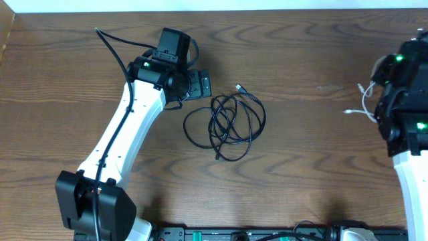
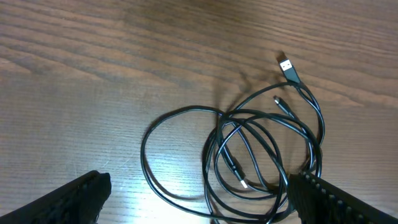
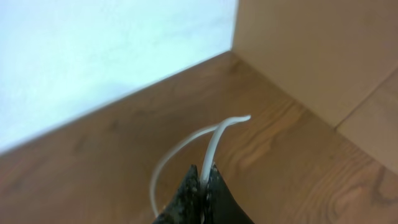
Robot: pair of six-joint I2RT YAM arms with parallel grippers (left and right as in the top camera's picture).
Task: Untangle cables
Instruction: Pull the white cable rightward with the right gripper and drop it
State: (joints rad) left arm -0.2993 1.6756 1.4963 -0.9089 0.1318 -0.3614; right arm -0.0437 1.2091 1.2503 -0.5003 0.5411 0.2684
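The long black cable (image 1: 231,124) lies in loose overlapping loops on the wooden table, with one plug end at its upper right. In the left wrist view the black cable (image 2: 249,155) sits between and just ahead of my open left gripper (image 2: 199,202), whose right finger is over the coil's edge. In the overhead view my left gripper (image 1: 200,85) sits at the coil's upper left. The white cable (image 1: 364,104) is at the far right, apart from the black one. My right gripper (image 3: 203,177) is shut on the white cable (image 3: 214,146), which curves up from the fingertips.
The left arm (image 1: 127,127) reaches diagonally from the front left. The right arm (image 1: 404,100) stands at the right edge. A black bar (image 1: 267,233) runs along the table's front edge. A light wall (image 3: 112,50) and a wooden panel (image 3: 323,56) border the table in the right wrist view.
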